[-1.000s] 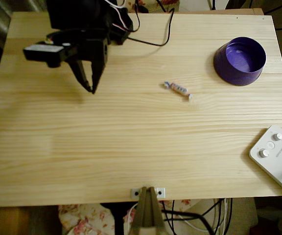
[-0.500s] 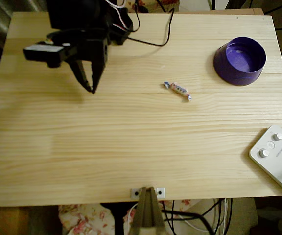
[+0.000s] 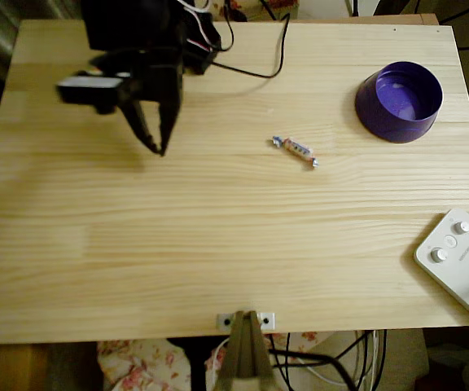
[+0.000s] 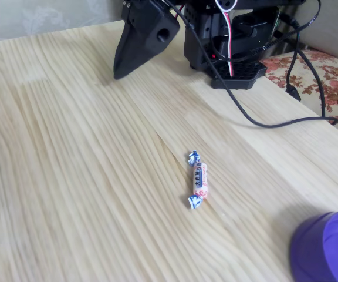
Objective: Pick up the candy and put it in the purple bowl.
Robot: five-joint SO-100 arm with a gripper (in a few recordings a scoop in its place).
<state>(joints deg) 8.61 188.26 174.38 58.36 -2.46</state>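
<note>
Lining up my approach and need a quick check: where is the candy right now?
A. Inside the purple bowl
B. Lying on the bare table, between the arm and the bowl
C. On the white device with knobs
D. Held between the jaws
B. In the overhead view the candy lies on the wooden table, apart from the gripper to its left and from the purple bowl to its right.

My end effector [image 3: 155, 147] has slid a little to the right across the desk [image 3: 218, 244] in the overhead view, toward the candy [image 3: 295, 151]. Its fingertips look slightly closer together than before, though I can't be sure.
</note>
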